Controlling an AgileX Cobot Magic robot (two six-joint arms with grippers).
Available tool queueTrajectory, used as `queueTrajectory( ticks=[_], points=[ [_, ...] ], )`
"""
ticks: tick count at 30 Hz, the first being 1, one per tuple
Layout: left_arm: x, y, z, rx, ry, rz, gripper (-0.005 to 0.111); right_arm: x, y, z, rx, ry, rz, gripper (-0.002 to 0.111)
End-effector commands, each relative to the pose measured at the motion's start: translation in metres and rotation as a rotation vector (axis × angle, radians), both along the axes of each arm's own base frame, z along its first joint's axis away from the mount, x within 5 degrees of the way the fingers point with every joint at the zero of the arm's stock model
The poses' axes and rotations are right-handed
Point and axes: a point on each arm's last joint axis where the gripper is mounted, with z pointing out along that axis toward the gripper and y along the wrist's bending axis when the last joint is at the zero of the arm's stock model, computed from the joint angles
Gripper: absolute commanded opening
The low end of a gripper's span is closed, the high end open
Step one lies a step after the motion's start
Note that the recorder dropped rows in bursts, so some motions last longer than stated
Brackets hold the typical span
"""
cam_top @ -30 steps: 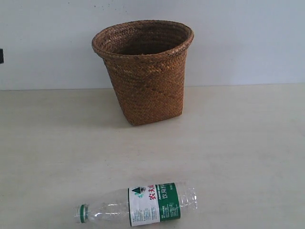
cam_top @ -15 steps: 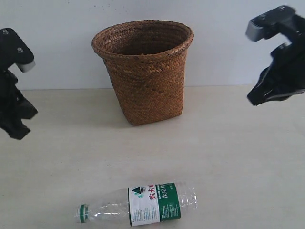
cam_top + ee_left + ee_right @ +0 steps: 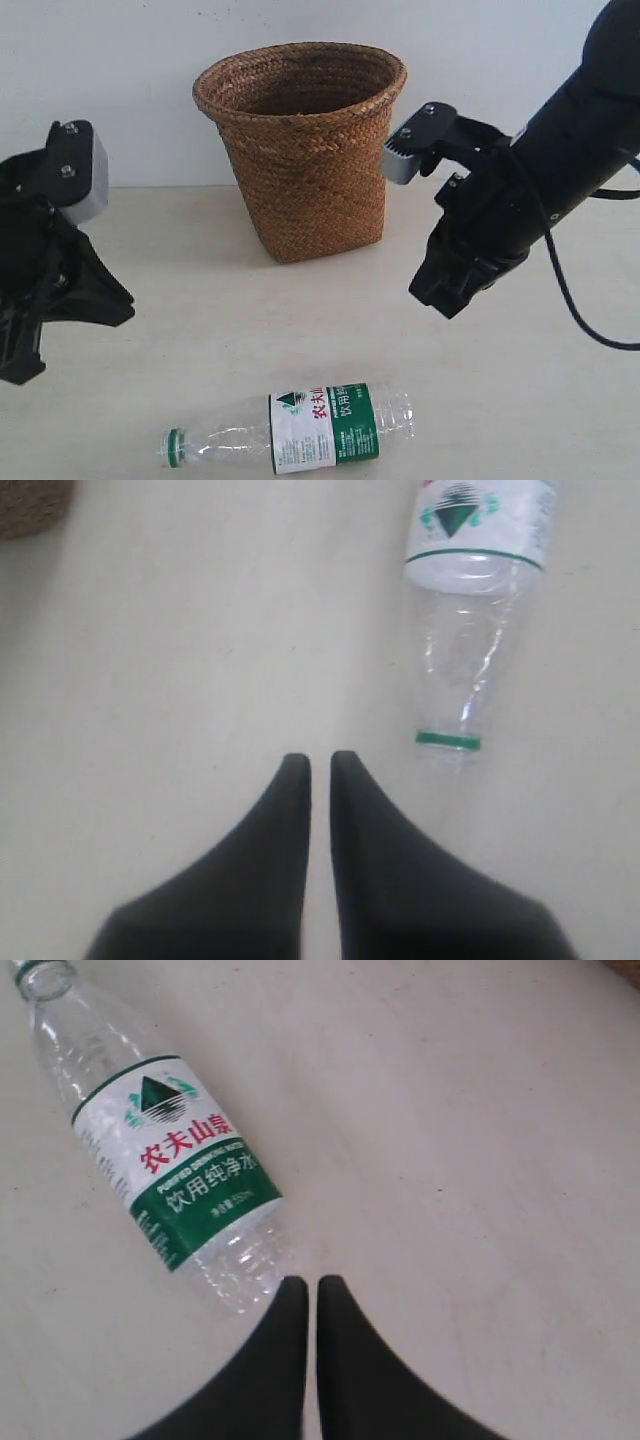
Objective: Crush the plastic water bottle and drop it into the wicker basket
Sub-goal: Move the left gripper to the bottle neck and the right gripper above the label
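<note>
left pincer first: its two black tapered fingers are pressed nearly together with only a thin slit between them. it holds nothing and hangs over the left side of the table, clear of everything.

then the plastic water bottle. it lies on its side near the front of the table, with the green cap pointing left and the base pointing right. the plastic is clear and thin, so the pale tabletop shows straight through the neck and shoulder. there are little ridges around the body near the base. the label wraps the middle, white on the cap side and green on the base side, with red characters and a small green mountain logo (the right wrist view shows it best). the body looks round and undented, so not crushed yet.

behind it and well apart stands the wicker basket, upright at the back of the table by the white wall. it's brown with a tight woven texture. the wide round rim flares out and the sides taper to a narrower squarish base. from this angle i can't see the bottom inside.

right pincer: same black pointed fingers, drawn together with just a slit and gripping nothing. it hangs over the table just past the bottle's base end, not touching it.
</note>
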Motion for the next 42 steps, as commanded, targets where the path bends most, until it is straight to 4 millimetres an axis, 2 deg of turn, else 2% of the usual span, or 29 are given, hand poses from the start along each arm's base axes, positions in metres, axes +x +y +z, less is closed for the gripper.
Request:
queueTrajectory(
  ticks=[1,7,11,19,28,37,42],
  points=[
    [-0.012,-0.014,-0.015,-0.01,-0.035,-0.141,0.01,-0.003,0.015,-0.007,0.015,0.027,0.075,0.0],
    [-0.022,-0.02,-0.031,0.024,-0.056,-0.185,0.05,0.0,0.028,-0.026,0.026,0.074,0.123,0.0],
    [-0.024,-0.017,-0.046,0.047,-0.04,-0.181,0.066,0.002,0.03,-0.035,0.015,0.097,0.123,0.0],
    [-0.018,-0.023,-0.081,0.048,0.089,-0.165,0.067,0.002,0.032,-0.035,0.042,0.108,0.109,0.0],
    [-0.017,-0.044,-0.109,0.112,0.079,-0.233,0.067,0.001,0.035,-0.035,0.055,0.114,0.11,0.0],
    [-0.011,-0.044,-0.125,0.15,0.088,-0.22,0.067,0.0,0.035,-0.035,0.058,0.121,0.11,0.0],
    [-0.01,-0.044,-0.125,0.149,0.073,-0.213,0.062,0.003,0.041,-0.046,0.096,0.182,0.079,0.0]
  ],
)
